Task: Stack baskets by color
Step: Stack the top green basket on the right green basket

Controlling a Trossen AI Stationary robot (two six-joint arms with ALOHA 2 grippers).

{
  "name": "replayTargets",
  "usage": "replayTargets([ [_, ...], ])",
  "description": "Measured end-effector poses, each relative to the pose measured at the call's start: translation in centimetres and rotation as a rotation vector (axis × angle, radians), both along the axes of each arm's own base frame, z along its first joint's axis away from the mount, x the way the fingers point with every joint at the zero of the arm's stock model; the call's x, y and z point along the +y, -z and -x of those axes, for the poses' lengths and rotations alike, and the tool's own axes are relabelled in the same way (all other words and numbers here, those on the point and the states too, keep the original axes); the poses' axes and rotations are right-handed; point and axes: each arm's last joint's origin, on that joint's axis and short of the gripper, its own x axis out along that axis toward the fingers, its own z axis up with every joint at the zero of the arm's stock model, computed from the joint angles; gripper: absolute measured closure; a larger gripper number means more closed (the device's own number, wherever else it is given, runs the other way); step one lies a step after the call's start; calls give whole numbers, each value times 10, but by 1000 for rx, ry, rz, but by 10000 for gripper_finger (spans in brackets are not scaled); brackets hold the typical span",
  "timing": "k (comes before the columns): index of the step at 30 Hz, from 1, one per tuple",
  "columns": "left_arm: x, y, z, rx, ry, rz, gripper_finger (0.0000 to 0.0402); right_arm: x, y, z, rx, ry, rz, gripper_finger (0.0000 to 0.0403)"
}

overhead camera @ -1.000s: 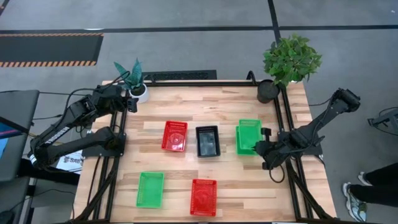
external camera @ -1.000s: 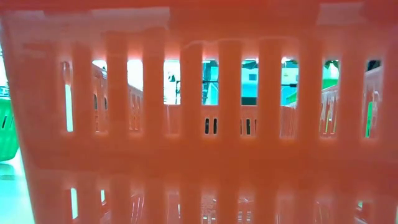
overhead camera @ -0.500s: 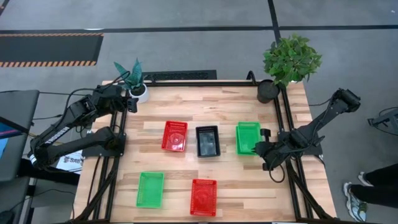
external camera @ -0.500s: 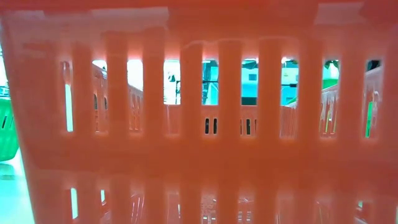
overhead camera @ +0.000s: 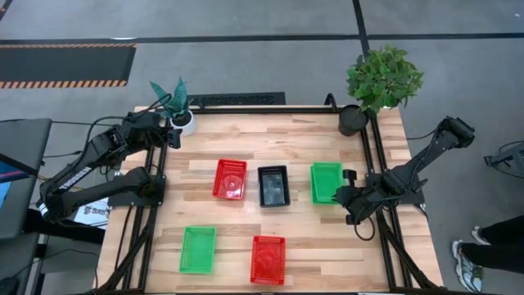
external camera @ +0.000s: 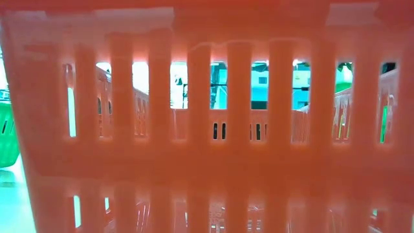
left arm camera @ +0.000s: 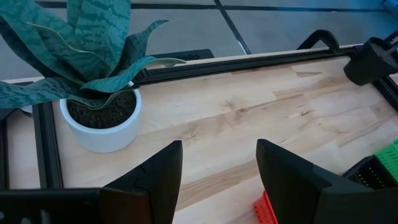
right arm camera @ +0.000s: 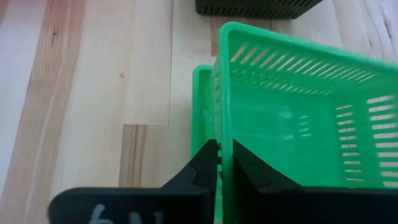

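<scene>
Two green baskets (overhead camera: 327, 181) sit one inside the other at the table's right; in the right wrist view the upper basket (right arm camera: 298, 106) stands above the lower one's rim (right arm camera: 201, 93). My right gripper (overhead camera: 338, 195) (right arm camera: 222, 155) is shut on the upper basket's near right corner. A black basket (overhead camera: 273, 185) and a red basket (overhead camera: 230, 179) rest in the middle. Another green basket (overhead camera: 198, 248) and another red basket (overhead camera: 268, 259) lie near the front edge. My left gripper (overhead camera: 172, 135) (left arm camera: 217, 162) waits open at the far left. My right gripper has the upper green basket's near short wall (right arm camera: 221, 124) between its two fingers, by the right corner, one finger inside the basket and one outside. The fingers slant down from the table's right and lie along the wall. The basket rests in the lower green basket.
A potted plant in a white pot (left arm camera: 102, 118) stands at the far left corner beside my left gripper. A bushy plant in a white pot (overhead camera: 354, 120) stands at the far right. The front red basket's wall (external camera: 207, 129) fills the low view. Bare wood lies front right.
The upper green basket, which stood askew over the lower one with its far end jutting out, has sunk into line with it. My right gripper has kept its place at the basket's near right corner.
</scene>
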Motion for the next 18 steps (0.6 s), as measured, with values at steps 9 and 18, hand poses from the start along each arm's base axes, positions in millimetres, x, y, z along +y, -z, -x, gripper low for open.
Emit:
replayTargets([
  [9, 0, 0, 0, 2, 1, -2, 209, -5, 0, -3, -7, 45, -11, 304],
  [18, 0, 0, 0, 2, 1, -1, 209, -16, -12, -14, -42, 175, -82, 259],
])
